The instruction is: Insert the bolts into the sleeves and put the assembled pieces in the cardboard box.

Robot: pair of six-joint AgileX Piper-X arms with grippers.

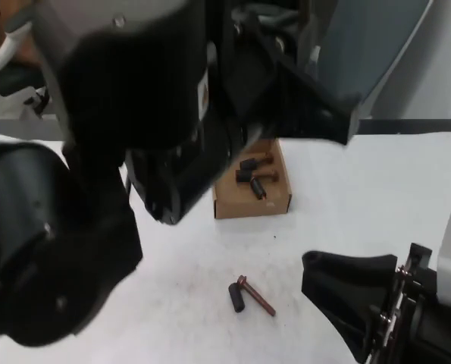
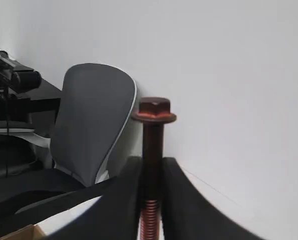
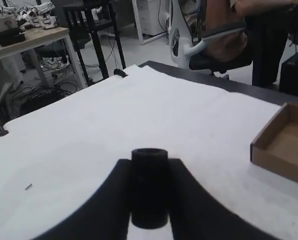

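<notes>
Overall, white bench (image 1: 361, 197) w/ box (image 1: 252, 205), chair (image 2: 93, 125) behind

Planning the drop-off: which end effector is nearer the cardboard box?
Left. The left end effector hovers close by the cardboard box; the right end effector sits farther off.

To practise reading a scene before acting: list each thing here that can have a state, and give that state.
Left gripper: shut on held bolt, head clear of the fingers.
Right gripper: shut on held sleeve, no bolt in it.
Cardboard box: open, assembled pieces inside.
Loose bolt: lying on bench, not inserted.
Loose sleeve: lying beside it.
</notes>
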